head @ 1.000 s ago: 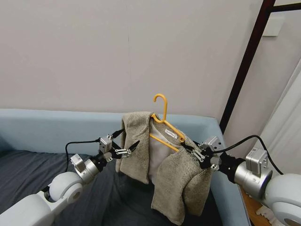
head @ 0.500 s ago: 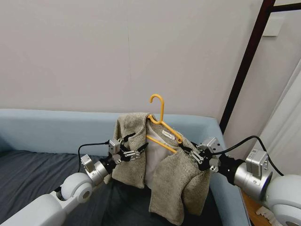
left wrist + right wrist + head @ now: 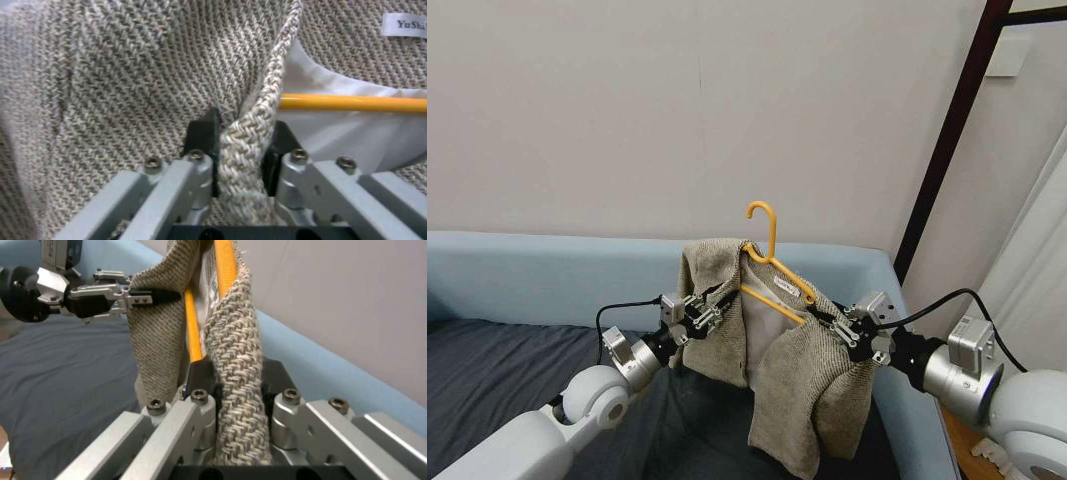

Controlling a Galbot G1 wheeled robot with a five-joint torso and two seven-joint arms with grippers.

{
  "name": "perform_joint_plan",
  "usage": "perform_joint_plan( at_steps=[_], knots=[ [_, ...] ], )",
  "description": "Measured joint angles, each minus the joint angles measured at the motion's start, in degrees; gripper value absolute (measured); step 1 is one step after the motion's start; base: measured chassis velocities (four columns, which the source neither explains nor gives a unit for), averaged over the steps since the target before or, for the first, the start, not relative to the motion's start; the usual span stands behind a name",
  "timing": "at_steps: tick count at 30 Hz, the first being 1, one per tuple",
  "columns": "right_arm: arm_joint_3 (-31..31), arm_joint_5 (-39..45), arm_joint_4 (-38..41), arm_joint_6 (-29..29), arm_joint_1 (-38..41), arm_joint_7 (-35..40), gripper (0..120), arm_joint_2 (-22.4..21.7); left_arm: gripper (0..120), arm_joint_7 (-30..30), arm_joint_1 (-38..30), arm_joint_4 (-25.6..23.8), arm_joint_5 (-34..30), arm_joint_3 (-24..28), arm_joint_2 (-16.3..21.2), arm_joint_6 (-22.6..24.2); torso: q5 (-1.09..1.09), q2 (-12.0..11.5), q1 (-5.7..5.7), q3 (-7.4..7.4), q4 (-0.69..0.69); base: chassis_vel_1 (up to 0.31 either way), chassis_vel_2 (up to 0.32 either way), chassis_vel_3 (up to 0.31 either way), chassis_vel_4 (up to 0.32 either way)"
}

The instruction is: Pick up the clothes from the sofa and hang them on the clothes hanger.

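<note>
A plain pale wall (image 3: 627,100) rises behind a light blue sofa (image 3: 527,270), whose seat (image 3: 487,365) is dark grey. Past the sofa's right end stands a dark pole (image 3: 947,140), with a white curtain (image 3: 1039,270) beside it.

Plain off-white wall (image 3: 627,110) behind, small white plate (image 3: 1007,55) high on it at the right, pale curtain (image 3: 1042,270) at the right edge, wood-toned surface (image 3: 960,440) below.

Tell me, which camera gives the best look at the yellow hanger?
The head view: the yellow plastic hanger appears with hook and sloping arms, draped in the beige knitted cardigan. The left wrist view catches a short stretch of bar; the right wrist view, a thin strip between knit folds.
</note>
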Motion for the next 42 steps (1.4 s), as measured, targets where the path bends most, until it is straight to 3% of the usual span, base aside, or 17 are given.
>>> perform_joint_plan(
  at_steps=[4, 11, 20, 24, 34, 42],
  knots=[
    [0.01, 0.21, -0.25, 0.07, 0.12, -0.02, 10, -0.01, 1, -0.36, -0.2, 0.59, 0.74, -1.01, 0.17, -0.24, 0.0, 0.0, 0.0, 0.0, 0.0, 0.0, 0.0, 0.0, 0.0],
    [0.06, 0.41, -0.55, 0.12, 0.12, -0.23, 10, -0.04, 1, -0.9, -0.26, 0.84, 0.68, -3.22, 2.08, -0.65, 0.0, 0.0, 0.0, 0.0, 0.0, 0.0, 0.0, 0.0, 0.0],
    [0.02, 0.5, -0.83, -0.01, 0.15, -0.13, 10, 0.18, 1, -0.95, -3.46, 0.52, -1.78, -4.55, 9.14, -1.5, -0.01, 0.0, 0.0, 0.0, 0.0, 0.0, 0.0, 0.0, 0.0],
    [0.01, 1.07, -0.82, -0.14, 0.25, 0.03, 10, 0.17, 1, -0.86, -4.47, 0.09, -2.54, -4.58, 10.57, -1.6, 0.0, 0.0, 0.0, 0.0, 0.0, 0.0, 0.0, 0.0, 0.0],
    [0.97, 2.86, -0.34, 0.08, 0.37, 0.16, 10, -0.33, 1, 0.81, 1.47, -5.85, 4.25, -4.05, 10.08, -2.5, 0.0, 0.0, 0.0, 0.0, -0.01, 0.0, 0.0, 0.0, 0.0],
    [1.97, 6.09, -0.34, -0.02, 1.11, 0.95, 10, -1.57, 1, 1.41, 3.01, -4.35, 6.69, -3.96, 9.69, -4.12, 0.0, 0.0, 0.0, 0.0, 0.01, 0.0, 0.0, 0.0, 0.0]
  ],
)
